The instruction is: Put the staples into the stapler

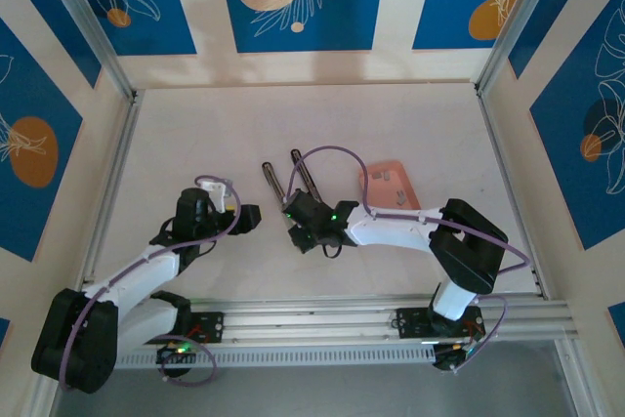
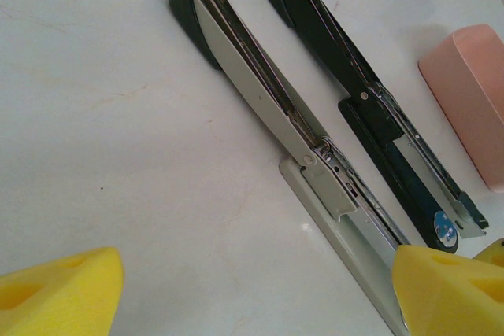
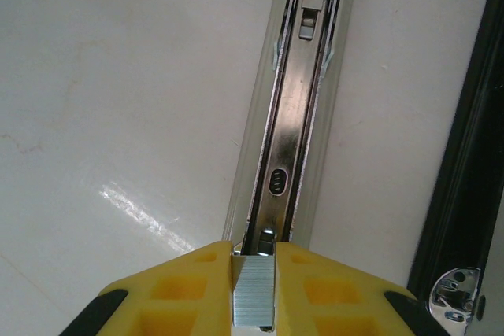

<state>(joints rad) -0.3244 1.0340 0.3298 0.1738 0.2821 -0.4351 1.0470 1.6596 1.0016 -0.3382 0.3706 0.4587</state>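
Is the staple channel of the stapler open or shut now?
Open. The stapler's metal channel lies uncovered, and the right tool holds a strip of staples at its near end.

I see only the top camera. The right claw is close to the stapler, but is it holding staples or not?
Observer: Yes. On the right wrist camera, the right claw pinches a strip of staples between its yellow pads.
Operator: Is it ready to go in?
Observer: The stapler lies open, with its metal channel exposed just ahead of the strip.
Operator: And the other arm?
Observer: The left claw is open, with its pads wide apart and gripping nothing.
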